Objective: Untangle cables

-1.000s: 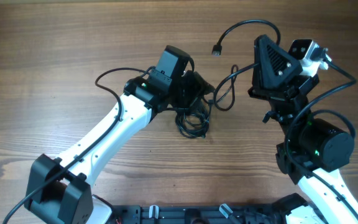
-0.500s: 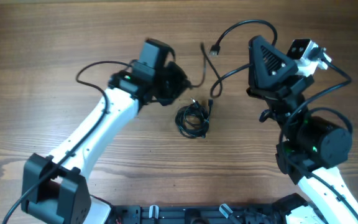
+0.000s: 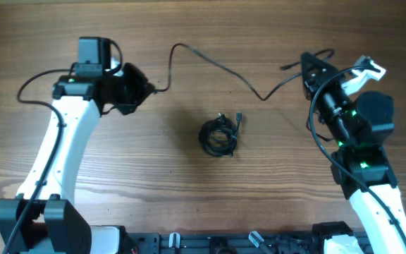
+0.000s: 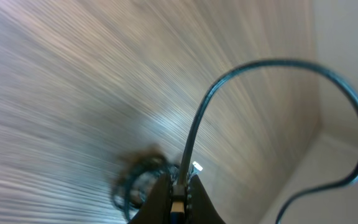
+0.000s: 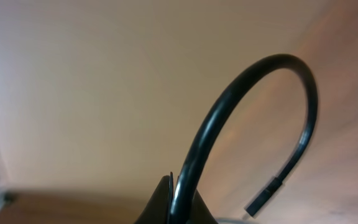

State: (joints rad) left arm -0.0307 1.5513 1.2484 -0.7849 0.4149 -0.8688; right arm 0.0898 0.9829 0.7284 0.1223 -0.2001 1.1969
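Though wide apart, arms (image 3: 58, 144) outstretched, left tool (image 3: 145, 88) and right tool (image 3: 307, 69) tight on one cable (image 3: 217, 63).

One long cable (image 3: 217, 65), thin and black, is stretching across the far half of the bench (image 3: 189, 204), spanning between the left gripper (image 3: 149, 89) and the right gripper (image 3: 307, 73), each pinching it tight. From the left pinch it is rising in a hump toward the far edge. It is then sloping down to a dip right of centre and climbing again to the right pinch. A short tail past that pinch is curling over and ending in a small plug (image 5: 263, 200). The other cables are lying as a coiled bunch (image 3: 218, 137) near the bench's centre, with a plug end (image 3: 239, 116) poking out toward the far right, well apart from the long cable.
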